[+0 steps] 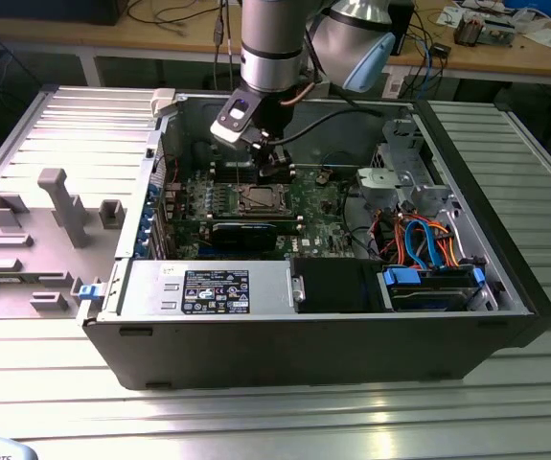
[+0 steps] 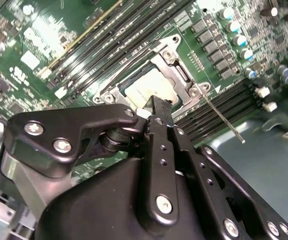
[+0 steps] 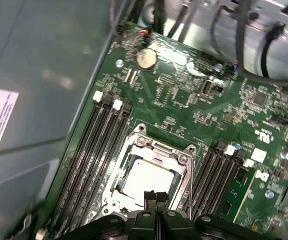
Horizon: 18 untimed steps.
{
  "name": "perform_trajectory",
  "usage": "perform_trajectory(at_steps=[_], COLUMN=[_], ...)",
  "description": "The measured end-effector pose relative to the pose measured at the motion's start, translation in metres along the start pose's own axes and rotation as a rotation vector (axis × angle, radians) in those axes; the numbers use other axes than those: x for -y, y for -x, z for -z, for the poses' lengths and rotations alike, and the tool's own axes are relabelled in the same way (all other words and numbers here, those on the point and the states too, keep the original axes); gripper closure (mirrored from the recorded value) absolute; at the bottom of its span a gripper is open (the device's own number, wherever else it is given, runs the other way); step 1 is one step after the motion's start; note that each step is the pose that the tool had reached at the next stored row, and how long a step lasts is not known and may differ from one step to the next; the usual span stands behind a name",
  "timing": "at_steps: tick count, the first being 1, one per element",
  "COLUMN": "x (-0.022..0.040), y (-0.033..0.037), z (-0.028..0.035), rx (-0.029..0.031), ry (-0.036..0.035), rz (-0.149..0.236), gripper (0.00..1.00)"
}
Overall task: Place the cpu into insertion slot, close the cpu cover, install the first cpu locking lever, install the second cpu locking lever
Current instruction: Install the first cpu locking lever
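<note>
The arm reaches down from twelve o'clock in the exterior view into the open computer case (image 1: 304, 355), which lies on its side on the ribbed metal table (image 1: 256, 422). The gripper (image 1: 275, 172) hangs right over the middle of the green motherboard (image 3: 184, 95).

In both wrist views the gripper (image 2: 156, 102) (image 3: 156, 196) has its two black fingers pressed together, with nothing between them. The tips are poised just above one edge of the cpu (image 3: 146, 177); I cannot tell whether they touch it.

The cpu (image 2: 149, 92) sits flat inside the insertion slot (image 3: 184, 159), its dull silver top showing through the square window of the cpu cover (image 3: 159, 148), which lies down over it. In the second wrist view a thin silver lever rod (image 2: 224, 118) juts out from the slot's corner, over the black memory slots (image 2: 108, 45).

More memory slots (image 3: 91, 150) flank the socket on both sides. In the exterior view, a grey drive cage (image 1: 400, 177) stands at about three o'clock from the socket, and orange and blue cables (image 1: 419, 240) curl at roughly four o'clock
</note>
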<state>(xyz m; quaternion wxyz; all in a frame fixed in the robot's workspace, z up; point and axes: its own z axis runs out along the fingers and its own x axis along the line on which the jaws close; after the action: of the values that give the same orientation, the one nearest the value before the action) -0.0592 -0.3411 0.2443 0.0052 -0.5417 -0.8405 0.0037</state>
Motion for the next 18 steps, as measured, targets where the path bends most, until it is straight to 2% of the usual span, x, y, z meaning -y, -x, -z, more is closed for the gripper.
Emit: perform_trajectory(at_steps=[6, 18], x=[0.0000, 0.0000], y=[0.0000, 0.0000], z=[0.0000, 0.0000], rx=[0.0010, 0.0010], ry=[-0.0004, -0.0004], rz=[0.086, 0.092], gripper=[0.89, 0.89])
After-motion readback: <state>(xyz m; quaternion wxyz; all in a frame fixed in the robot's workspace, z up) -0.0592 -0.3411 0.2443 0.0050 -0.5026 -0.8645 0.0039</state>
